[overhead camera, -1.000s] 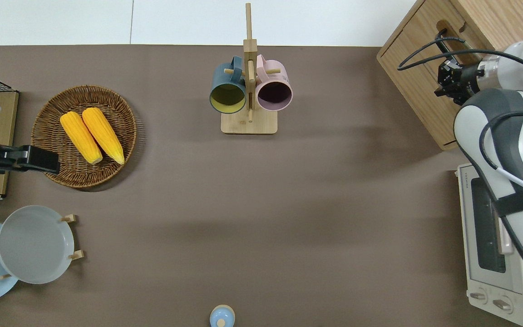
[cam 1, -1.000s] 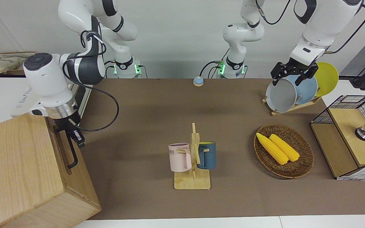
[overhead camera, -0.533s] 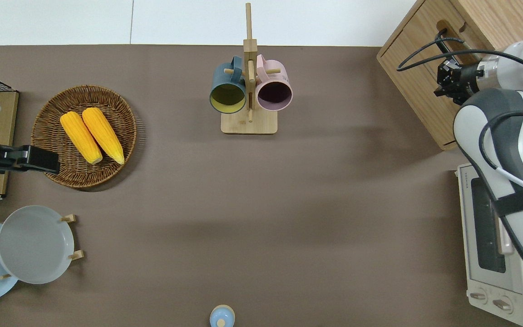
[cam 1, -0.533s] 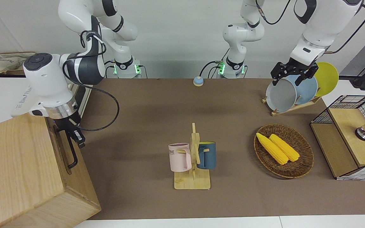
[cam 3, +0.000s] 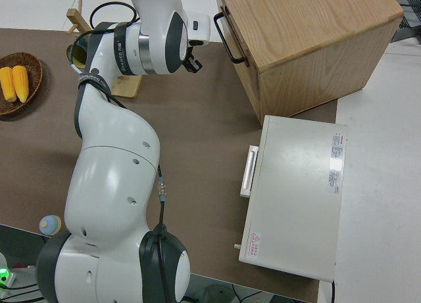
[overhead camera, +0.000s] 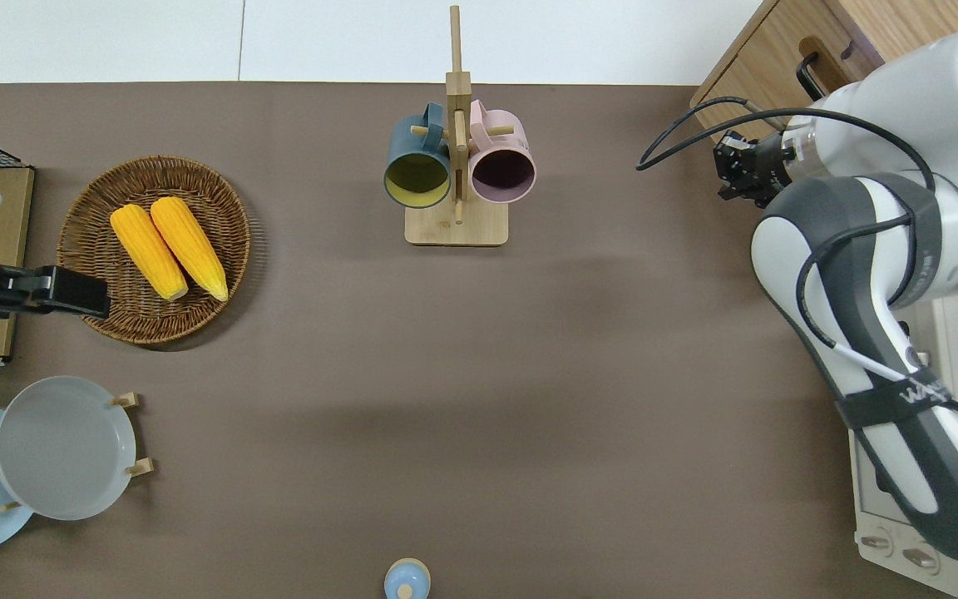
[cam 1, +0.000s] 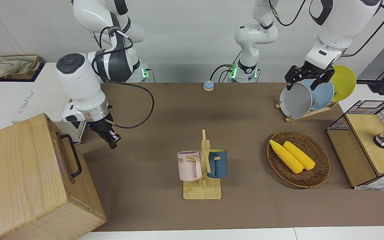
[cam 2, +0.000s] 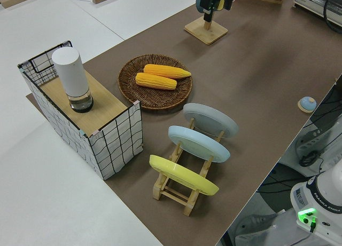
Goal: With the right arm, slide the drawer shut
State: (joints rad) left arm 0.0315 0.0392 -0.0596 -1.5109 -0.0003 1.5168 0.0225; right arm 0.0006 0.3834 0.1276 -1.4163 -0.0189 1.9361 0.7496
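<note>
The drawer [cam 1: 66,156] sits in the top of the light-wood cabinet [cam 1: 18,180] at the right arm's end of the table, its front level with the cabinet face. Its black bar handle [cam 1: 72,154] is uncovered and also shows from overhead [overhead camera: 812,71]. My right gripper [cam 1: 111,142] hangs shut and holds nothing. It is clear of the drawer front, above the brown table mat between the cabinet and the mug stand [overhead camera: 733,166]. The left arm is parked, its gripper [cam 1: 303,81] open.
A wooden mug stand [cam 1: 202,166] carries a pink and a blue mug mid-table. A white toaster oven [cam 3: 296,198] stands beside the cabinet, nearer to the robots. A corn basket [cam 1: 298,158], plate rack [cam 1: 307,96] and mesh box [cam 1: 365,146] fill the left arm's end.
My right gripper has pulled away from the drawer front toward the table's middle, and the arm has swung with it. The handle is now uncovered. The left arm has not moved.
</note>
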